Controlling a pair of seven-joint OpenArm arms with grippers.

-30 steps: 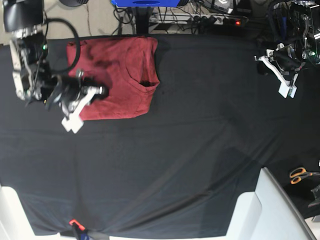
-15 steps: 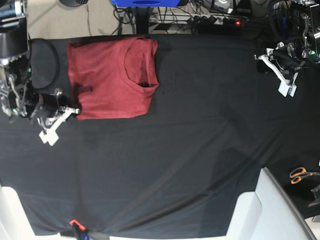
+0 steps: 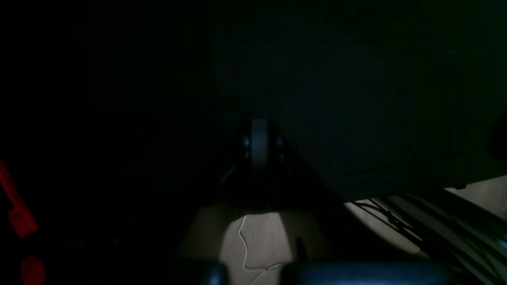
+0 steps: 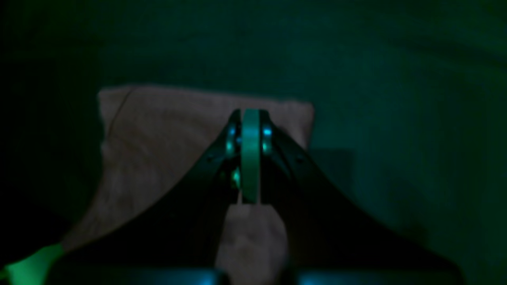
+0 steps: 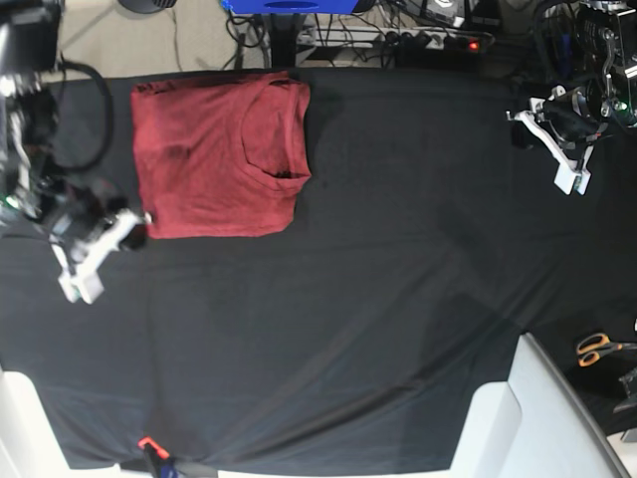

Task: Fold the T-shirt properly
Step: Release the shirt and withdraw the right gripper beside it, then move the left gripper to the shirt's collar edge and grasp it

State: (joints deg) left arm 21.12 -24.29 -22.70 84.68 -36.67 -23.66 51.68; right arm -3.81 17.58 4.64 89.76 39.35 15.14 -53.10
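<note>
The T-shirt (image 5: 214,154) lies folded into a flat brick-red rectangle at the back left of the black-covered table (image 5: 378,299), its neckline toward the right. My right gripper (image 5: 82,279) hangs left of and below the shirt, apart from it, its white fingers pressed together and empty. In the right wrist view those fingers (image 4: 250,158) meet over dark cloth, with the folded shirt behind them. My left gripper (image 5: 569,171) rests at the far right edge of the table, shut and empty. In the left wrist view its fingers (image 3: 259,148) are closed in near darkness.
Orange-handled scissors (image 5: 597,348) lie on the black cloth at the right. A white surface (image 5: 528,418) juts in at the bottom right. Cables and a power strip (image 5: 418,38) run behind the table's far edge. A small orange clip (image 5: 147,444) sits at the front edge.
My right gripper came off the shirt, swung left and toward the front over the table's left side. The shirt's left edge has settled flat. The left arm has not moved.
</note>
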